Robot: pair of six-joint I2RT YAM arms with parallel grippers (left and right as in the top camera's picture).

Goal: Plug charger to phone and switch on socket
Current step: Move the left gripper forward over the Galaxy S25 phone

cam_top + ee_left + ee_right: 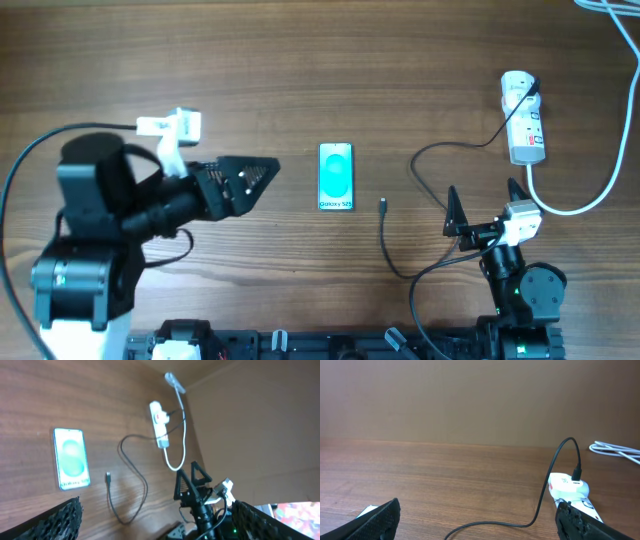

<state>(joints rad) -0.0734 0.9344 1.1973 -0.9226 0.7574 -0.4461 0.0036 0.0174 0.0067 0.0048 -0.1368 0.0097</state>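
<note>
1. Tabletop (300, 80): flat, matte brown surface with horizontal wood grain.
2. Phone (336, 177): thin flat rectangle with rounded corners. It has a glossy cyan screen with dark lettering along its lower short edge. In the overhead view it lies face-up at frame centre, between the two grippers and touching nothing.
3. Charger (383, 205): thin, flexible black cable. Its small dark plug tip rests on the wood just right of the phone, apart from it.
4. Socket (523, 128): elongated white plastic strip with a small red mark, at upper right. A thick white cord (565, 211) curves from its lower end toward the right edge.
5. Left gripper (255, 183): black, triangular, textured fingers. Released and spread wide, grasping nothing, left of the phone.
6. Right gripper (482, 195): black pointed fingers. Released and empty, at lower right below the socket.
</note>
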